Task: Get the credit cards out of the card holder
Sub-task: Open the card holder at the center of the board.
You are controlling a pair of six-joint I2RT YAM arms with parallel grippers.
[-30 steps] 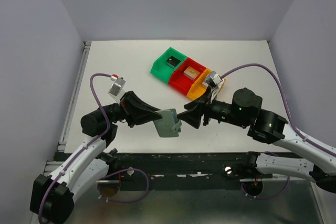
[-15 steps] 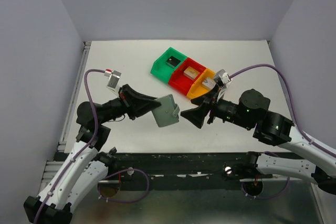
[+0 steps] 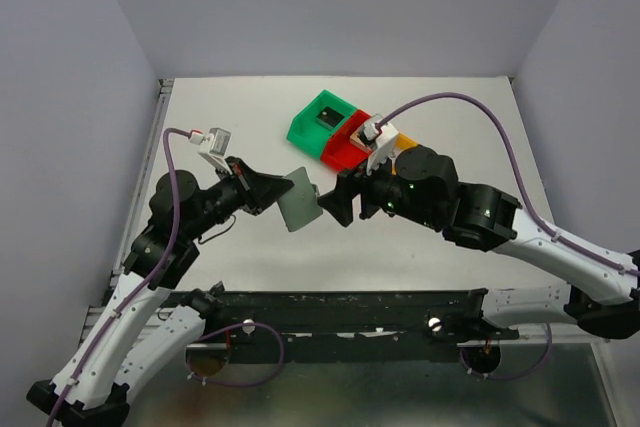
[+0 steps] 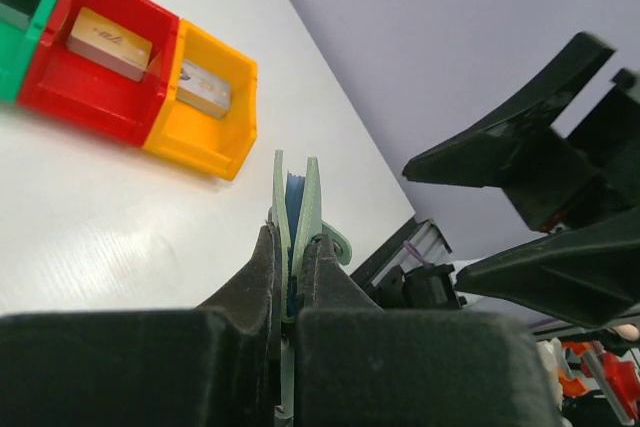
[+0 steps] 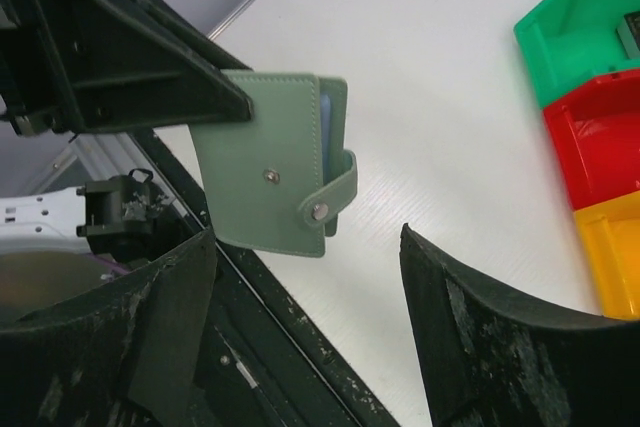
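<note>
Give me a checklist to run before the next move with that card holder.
1. Left jaws shut on the card holder: ok.
2. Right jaws open, clear of the holder: ok.
3. Holder held off the table: ok.
4. Black card in green bin, tan card in red bin, silver card in orange bin: ok.
5. Holder emptied: cannot tell; a blue edge shows between its panels.

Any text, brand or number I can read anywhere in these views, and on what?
Nothing legible.
Tan card in the red bin: small dark print, too blurred to read.
Silver card in the orange bin: print too small to read.
Card holder: no lettering visible.
</note>
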